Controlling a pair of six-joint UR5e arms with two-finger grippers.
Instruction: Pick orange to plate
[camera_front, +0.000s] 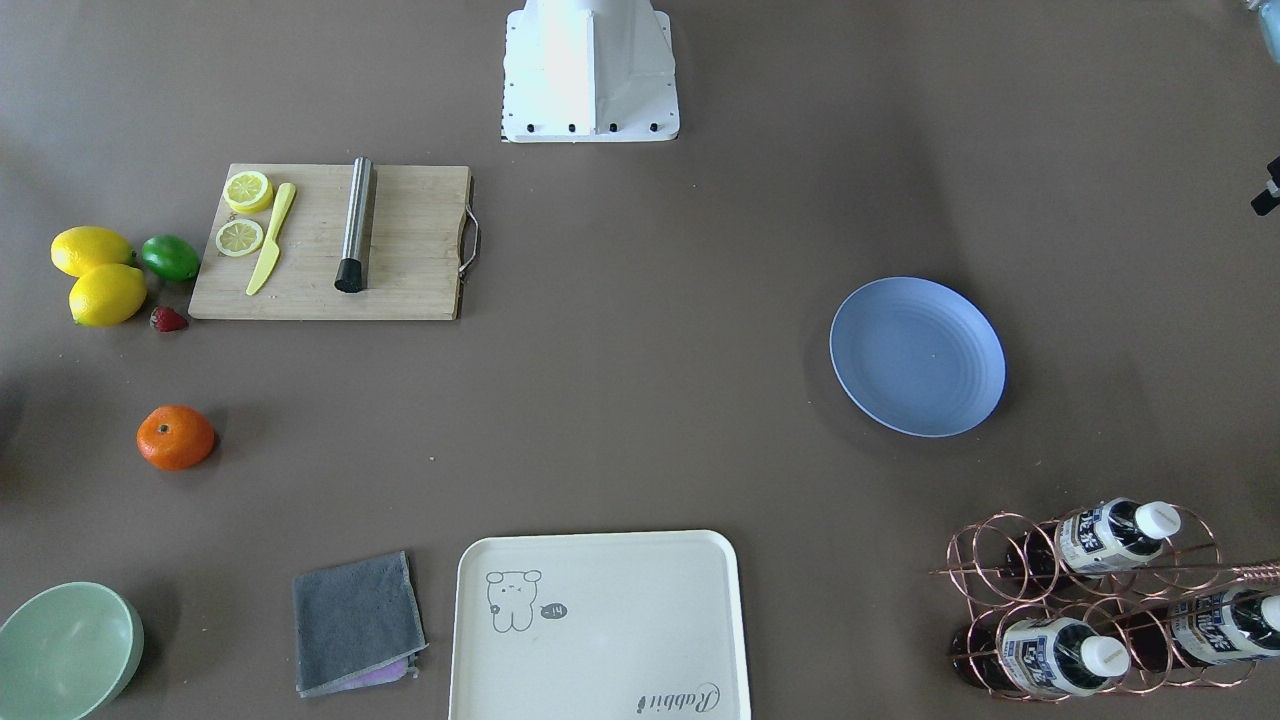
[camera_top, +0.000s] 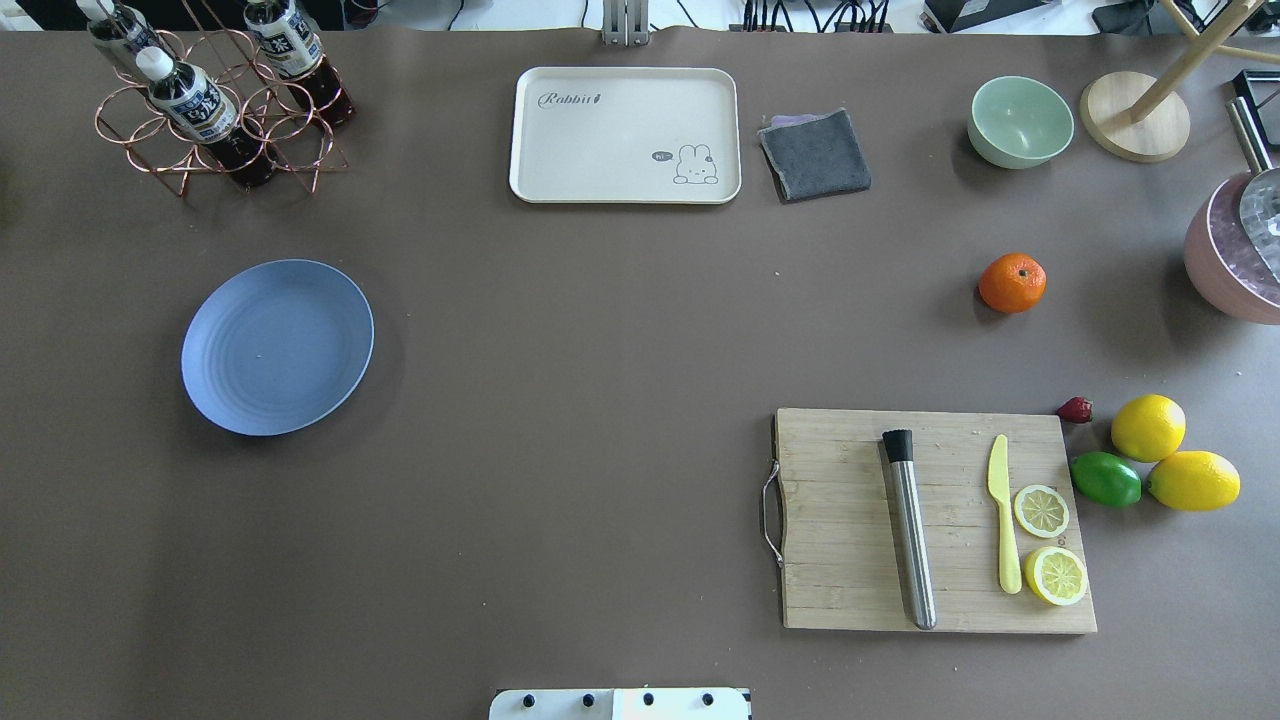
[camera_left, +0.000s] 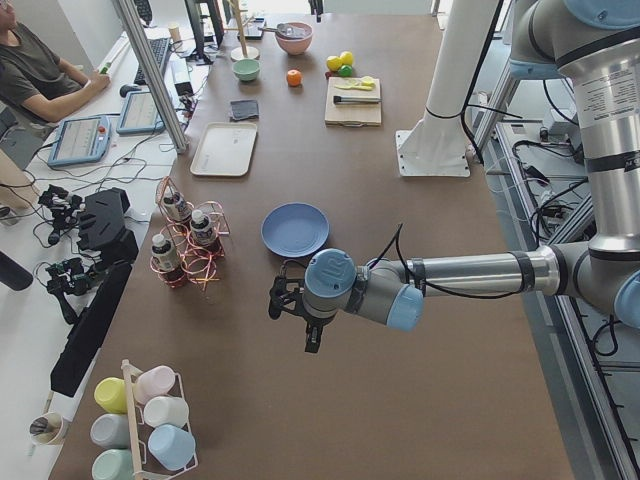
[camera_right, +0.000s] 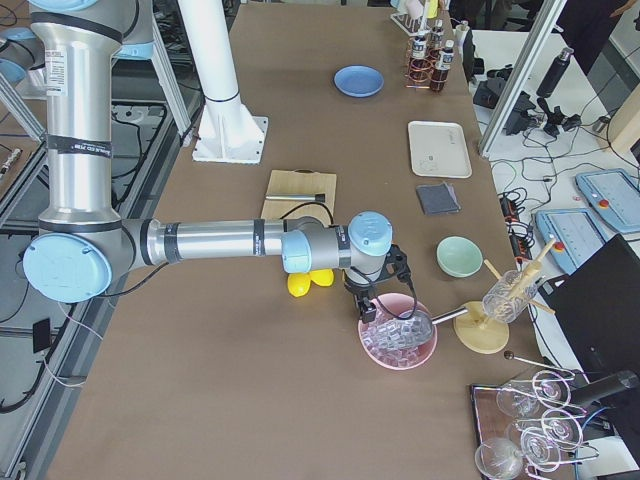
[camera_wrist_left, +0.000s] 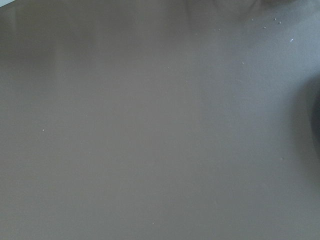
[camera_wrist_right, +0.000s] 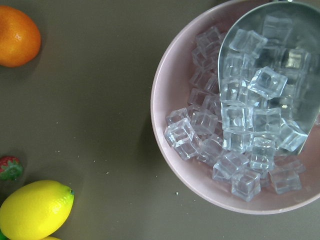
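The orange (camera_top: 1012, 283) sits alone on the brown table, on my right side, between the green bowl and the lemons. It also shows in the front view (camera_front: 175, 437) and at the top left of the right wrist view (camera_wrist_right: 17, 35). The empty blue plate (camera_top: 277, 347) lies far off on my left side (camera_front: 917, 357). My right gripper (camera_right: 368, 300) hovers over the pink ice bowl, beside the orange. Past the plate, my left gripper (camera_left: 285, 299) hangs over bare table. Only the side views show the grippers, and both are open.
A pink bowl (camera_wrist_right: 165, 75) of ice cubes with a metal scoop stands right of the orange. Two lemons (camera_top: 1148, 428), a lime (camera_top: 1105, 479), a strawberry and a cutting board (camera_top: 850, 560) lie nearer me. Cream tray (camera_top: 625, 110), grey cloth, green bowl (camera_top: 1020, 122) and bottle rack (camera_top: 215, 120) line the far edge.
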